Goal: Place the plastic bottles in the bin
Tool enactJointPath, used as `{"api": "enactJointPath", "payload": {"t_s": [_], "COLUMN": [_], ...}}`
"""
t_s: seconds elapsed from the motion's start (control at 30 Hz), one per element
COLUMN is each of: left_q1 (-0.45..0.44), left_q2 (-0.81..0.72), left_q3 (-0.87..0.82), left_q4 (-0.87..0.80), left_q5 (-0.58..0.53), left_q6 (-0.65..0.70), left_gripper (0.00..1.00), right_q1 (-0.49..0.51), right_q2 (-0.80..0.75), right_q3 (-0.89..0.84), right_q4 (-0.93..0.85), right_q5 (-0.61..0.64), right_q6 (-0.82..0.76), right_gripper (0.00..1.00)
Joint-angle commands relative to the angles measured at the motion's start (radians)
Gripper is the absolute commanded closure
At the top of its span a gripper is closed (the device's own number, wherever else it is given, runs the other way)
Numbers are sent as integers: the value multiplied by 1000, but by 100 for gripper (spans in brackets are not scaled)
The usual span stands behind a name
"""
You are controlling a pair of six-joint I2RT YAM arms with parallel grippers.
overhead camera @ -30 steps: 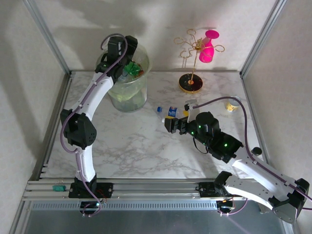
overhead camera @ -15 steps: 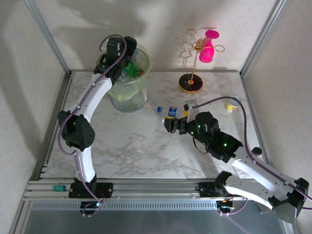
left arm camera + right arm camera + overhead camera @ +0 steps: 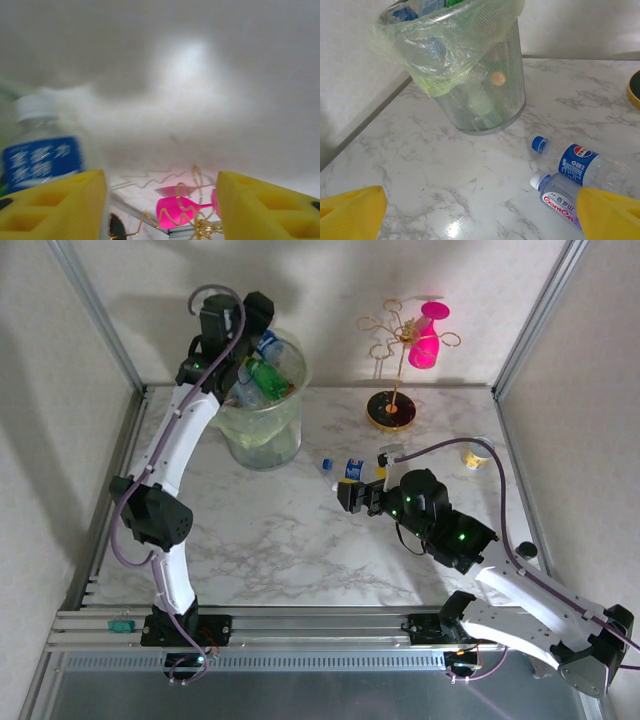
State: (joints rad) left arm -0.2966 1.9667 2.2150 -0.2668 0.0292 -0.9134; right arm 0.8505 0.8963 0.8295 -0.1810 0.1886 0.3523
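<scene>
Now the right pincer hangs open and empty well above two plastic bottles lying together on the counter, apart from the bin. Best close across one body only (the white-capped bottle looks nearer), clear of the blue-labelled bottle; the left pincer gapes empty above the bin.

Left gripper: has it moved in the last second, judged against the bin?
Yes. In the top view the left gripper has moved up and slightly farther back, still above the bin.
</scene>
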Motion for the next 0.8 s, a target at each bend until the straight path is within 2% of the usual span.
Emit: {"api": "enactJointPath", "payload": {"t_s": [0.0,0.17,0.43,0.6,0.77], "left_q1": [13,16,14,15,14], "left_q2": [65,153,196,133,33], "left_q3": [36,40,8,-74,-115], "left_q4": [56,132,45,56,122], "left_q5": [151,298,301,305,335], "left_q6": [62,59,87,99,99], "left_gripper": [45,48,49,50,44], "right_q1": [-5,-4,-5,-7,-38], "right_q2": [11,8,13,77,150], "right_q3": [34,33,34,68,119], "right_q4": [-5,-28,-45,-71,-119], "right_q5": [19,22,69,110,101], "right_q6": [-8,-2,-2,15,30], "right_gripper": [3,3,3,3,3]}}
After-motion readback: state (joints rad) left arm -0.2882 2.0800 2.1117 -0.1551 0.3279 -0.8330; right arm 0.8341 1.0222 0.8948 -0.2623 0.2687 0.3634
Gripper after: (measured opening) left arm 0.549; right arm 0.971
